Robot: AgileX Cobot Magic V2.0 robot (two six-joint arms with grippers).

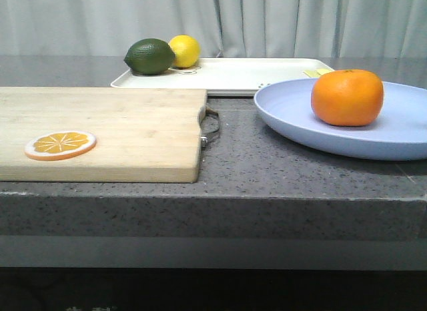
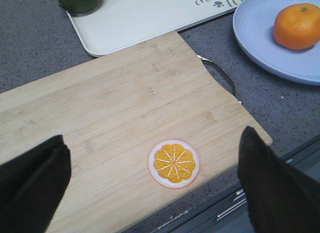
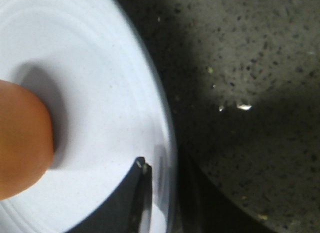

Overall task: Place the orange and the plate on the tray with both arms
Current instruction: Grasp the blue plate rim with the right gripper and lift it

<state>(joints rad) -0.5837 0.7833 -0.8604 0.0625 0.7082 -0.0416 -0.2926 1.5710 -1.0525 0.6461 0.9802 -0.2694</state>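
Right gripper is low at the plate rim, 1 finger over the inside edge, the other unclear, so I cannot tell if it is clamped. The orange sits on the plate, just inward of that finger. Left gripper hangs wide open over the board and slice, well apart. The tray lies behind the plate, so the right arm is nearer.

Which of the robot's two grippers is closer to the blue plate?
The right gripper: it sits at the plate rim. The left gripper hovers over the cutting board, well apart from the plate.
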